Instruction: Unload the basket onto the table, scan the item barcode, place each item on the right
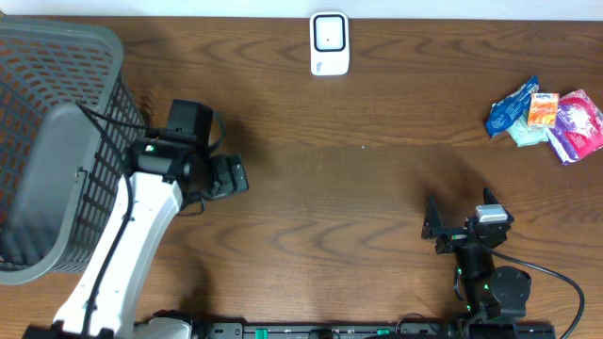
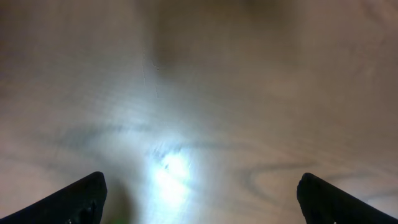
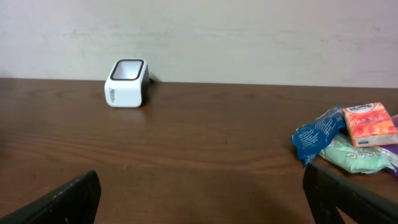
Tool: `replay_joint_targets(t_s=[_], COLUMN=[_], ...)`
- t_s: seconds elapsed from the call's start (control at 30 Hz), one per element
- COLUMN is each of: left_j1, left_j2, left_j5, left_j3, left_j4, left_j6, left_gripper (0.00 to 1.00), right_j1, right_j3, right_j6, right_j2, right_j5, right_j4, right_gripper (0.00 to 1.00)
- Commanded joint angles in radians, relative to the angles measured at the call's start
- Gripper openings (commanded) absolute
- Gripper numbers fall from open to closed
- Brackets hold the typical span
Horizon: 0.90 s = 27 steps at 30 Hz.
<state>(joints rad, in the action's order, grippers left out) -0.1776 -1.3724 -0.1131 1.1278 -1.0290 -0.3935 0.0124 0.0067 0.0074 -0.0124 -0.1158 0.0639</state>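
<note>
Nearest to us, the right gripper [image 1: 435, 231] [image 3: 205, 202] sits low over the table [image 1: 330, 188] at the near right. Its fingers are spread wide with nothing between them, and its camera looks across the wood toward the far wall [image 3: 249, 31]. A little farther and to the left, the left gripper [image 1: 229, 176] [image 2: 202, 202] points down at the wood, its fingers likewise spread wide and holding nothing. Its white arm [image 1: 132, 245] runs just beside the grey mesh basket [image 1: 94, 38], which fills the left side.

Farther off on the right, well apart from both grippers, we see the items heaped together. There is a blue packet [image 1: 509, 108] [image 3: 317, 140], an orange packet [image 1: 543, 108] [image 3: 370, 123], a green packet [image 1: 529, 135] [image 3: 357, 155] just nearer than the orange one, and a purple packet [image 1: 577, 127] at the right end. Farthest, by the far edge near the middle, the white scanner [image 1: 330, 42] [image 3: 126, 83] stands well apart from the heap.
</note>
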Motion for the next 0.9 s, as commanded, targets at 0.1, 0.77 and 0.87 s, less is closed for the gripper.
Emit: replay_joint_targets(t_s=[0.1, 0.77, 0.87], left_j1=[-0.001, -0.099, -0.088], left_j2=[0.157, 0.811, 0.876], left_j5=[0.025, 0.024, 0.025], left_j3=[-0.02, -0.537, -0.62], left_j4=[0.017, 0.349, 0.402], left_j6=[0.002, 0.126, 0.128], left_gripper=[0.98, 0.98, 0.98], right_j1=[0.012, 0.012, 0.012], right_j3=[0.0, 0.0, 0.0], right_j6=[0.014, 0.014, 0.014], right_j2=[0.007, 0.007, 0.007], right_j5=[-0.006, -0.006, -0.006], right_j4=[0.004, 0.003, 0.003], right_gripper=[0.99, 0.99, 0.99])
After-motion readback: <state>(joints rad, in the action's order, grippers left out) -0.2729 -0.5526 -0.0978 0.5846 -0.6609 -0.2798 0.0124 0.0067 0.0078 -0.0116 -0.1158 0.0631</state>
